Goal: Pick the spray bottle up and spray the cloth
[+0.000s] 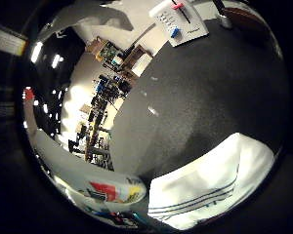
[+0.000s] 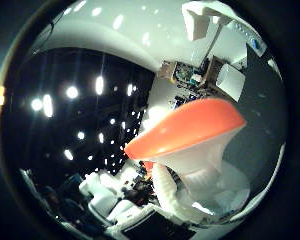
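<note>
We've got the spray bottle (image 2: 190, 145) right up against the palm: its orange head fills the thumb-side view, white neck just under it. Its labelled body (image 1: 112, 187) shows at the edge of the little-finger view, next to the cloth (image 1: 210, 187). Cloth is white with thin dark stripes, lying flat on the dark worktop (image 1: 205, 92) just beside the bottle. A white box (image 1: 178, 19) sits on the worktop well apart from the cloth. Fingers: we cannot tell whether they are open or closed round the bottle.
</note>
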You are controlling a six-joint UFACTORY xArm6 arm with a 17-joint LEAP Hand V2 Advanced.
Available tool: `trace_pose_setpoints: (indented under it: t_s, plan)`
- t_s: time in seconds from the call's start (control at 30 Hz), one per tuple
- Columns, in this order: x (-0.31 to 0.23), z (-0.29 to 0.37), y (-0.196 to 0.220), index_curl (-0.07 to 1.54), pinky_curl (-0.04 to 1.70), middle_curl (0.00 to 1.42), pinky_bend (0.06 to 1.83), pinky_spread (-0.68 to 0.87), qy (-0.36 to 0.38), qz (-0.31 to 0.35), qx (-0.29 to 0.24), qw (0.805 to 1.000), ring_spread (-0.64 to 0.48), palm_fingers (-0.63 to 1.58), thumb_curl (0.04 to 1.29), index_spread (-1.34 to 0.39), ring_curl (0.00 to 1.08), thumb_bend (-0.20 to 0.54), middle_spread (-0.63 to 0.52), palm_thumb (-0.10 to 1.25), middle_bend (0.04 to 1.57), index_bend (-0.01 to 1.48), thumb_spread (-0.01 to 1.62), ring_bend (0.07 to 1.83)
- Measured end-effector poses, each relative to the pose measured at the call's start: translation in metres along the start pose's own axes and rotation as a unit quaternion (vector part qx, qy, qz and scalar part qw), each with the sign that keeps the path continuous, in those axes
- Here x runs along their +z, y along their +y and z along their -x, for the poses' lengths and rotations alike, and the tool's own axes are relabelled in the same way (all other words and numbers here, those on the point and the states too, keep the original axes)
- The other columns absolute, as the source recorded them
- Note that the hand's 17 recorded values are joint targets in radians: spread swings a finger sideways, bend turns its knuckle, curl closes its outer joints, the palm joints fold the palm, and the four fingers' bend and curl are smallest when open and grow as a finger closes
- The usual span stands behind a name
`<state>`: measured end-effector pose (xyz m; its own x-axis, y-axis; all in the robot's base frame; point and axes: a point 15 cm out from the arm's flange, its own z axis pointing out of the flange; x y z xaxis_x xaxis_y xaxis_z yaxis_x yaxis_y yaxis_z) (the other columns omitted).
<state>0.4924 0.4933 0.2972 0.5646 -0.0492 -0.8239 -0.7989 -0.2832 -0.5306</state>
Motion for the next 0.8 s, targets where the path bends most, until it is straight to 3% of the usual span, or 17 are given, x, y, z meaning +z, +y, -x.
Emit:
trace_pose_setpoints:
  t_s: [0.5,0.8]
  plan:
    - [-0.024,0.042,-0.021,0.38,0.16,0.33,0.66,0.6,0.025,0.009,-0.062,0.998,0.18,0.25,0.4,-0.46,0.18,-0.03,-0.14,0.4,0.2,0.28,0.99,0.34]
    - [-0.03,0.049,-0.026,0.38,0.16,0.31,0.61,0.6,0.026,0.004,-0.067,0.997,0.18,0.29,0.4,-0.46,0.19,-0.029,-0.14,0.41,0.18,0.24,1.0,0.28]
